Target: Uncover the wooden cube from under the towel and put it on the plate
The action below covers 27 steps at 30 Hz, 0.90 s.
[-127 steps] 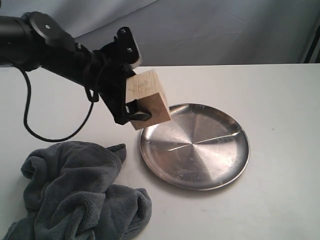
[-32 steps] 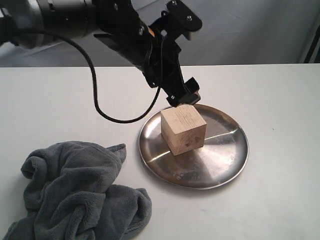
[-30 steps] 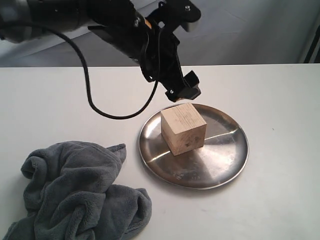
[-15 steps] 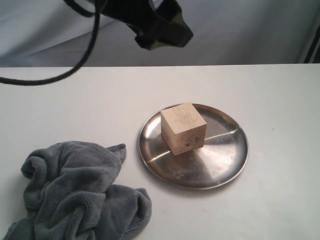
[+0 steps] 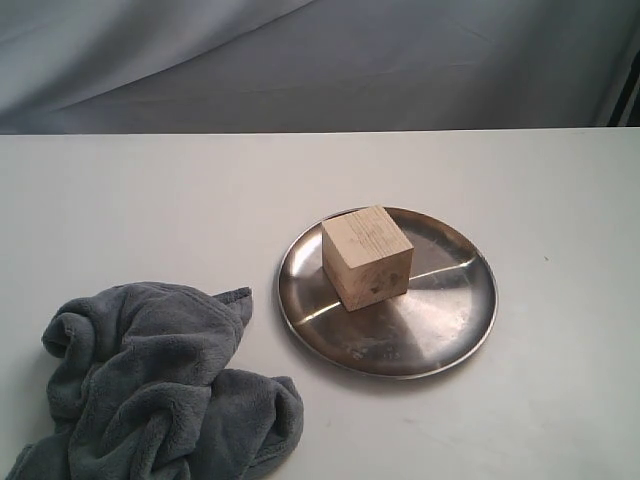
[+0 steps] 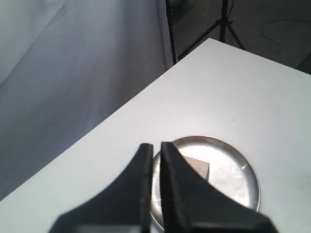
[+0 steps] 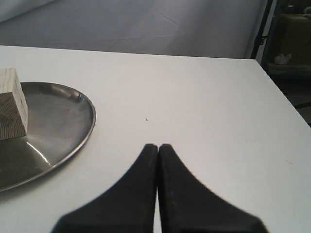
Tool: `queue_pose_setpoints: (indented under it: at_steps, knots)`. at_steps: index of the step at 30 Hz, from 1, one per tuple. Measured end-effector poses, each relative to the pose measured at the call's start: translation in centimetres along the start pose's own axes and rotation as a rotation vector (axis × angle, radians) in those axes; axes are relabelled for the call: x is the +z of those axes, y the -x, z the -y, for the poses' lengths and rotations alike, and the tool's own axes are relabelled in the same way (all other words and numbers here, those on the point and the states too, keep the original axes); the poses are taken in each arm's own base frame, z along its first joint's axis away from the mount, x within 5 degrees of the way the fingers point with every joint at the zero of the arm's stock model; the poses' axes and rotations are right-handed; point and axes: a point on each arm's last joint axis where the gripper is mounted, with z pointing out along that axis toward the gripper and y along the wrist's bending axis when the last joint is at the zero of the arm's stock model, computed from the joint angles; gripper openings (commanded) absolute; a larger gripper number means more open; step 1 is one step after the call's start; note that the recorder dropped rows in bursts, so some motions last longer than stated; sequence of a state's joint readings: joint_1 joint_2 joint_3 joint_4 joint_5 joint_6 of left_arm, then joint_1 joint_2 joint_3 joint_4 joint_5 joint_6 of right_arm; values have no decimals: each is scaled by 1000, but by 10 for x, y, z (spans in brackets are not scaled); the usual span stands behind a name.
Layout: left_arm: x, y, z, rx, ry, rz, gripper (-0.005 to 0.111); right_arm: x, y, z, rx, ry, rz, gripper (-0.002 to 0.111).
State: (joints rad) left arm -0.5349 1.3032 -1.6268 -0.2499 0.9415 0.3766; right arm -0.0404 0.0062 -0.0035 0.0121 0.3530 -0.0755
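The wooden cube stands on the left half of the steel plate, with nothing touching it. Bunched on the table at the front left, apart from the plate, lies the dark grey towel. Neither arm shows in the exterior view. My left gripper hangs high above the table, its fingers almost together with only a thin slit and nothing between them; far below it are the plate and the cube. My right gripper is shut and empty, low over bare table beside the plate and cube.
The white table ends at a far edge against a grey cloth backdrop. A dark stand rises beyond the table's corner in the left wrist view. The table's side edge runs well away from my right gripper.
The left arm carried the cube onto the plate, let it go, then rose and left the exterior view. The cube, plate and towel have stayed still since.
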Motion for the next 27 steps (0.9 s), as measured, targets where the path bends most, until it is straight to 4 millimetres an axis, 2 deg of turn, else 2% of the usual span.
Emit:
queue_pose_setpoints:
  at_steps: [6,11,15,18,22,27]
  knots:
    - [-28,-2,5,-40,11,37,0,0,0,0,0,0,0,0]
    - [-51,-15,10,-99,67,198,0,0,0,0,0,0,0,0]
    - [-63,-37,15,-145,112,323,0,0,0,0,0,0,0,0]
    - [-65,-63,19,-154,135,348,0,0,0,0,0,0,0,0]
    - [-59,-97,24,-143,153,302,0,0,0,0,0,0,0,0]
    - [-60,-124,28,-96,171,231,0,0,0,0,0,0,0,0]
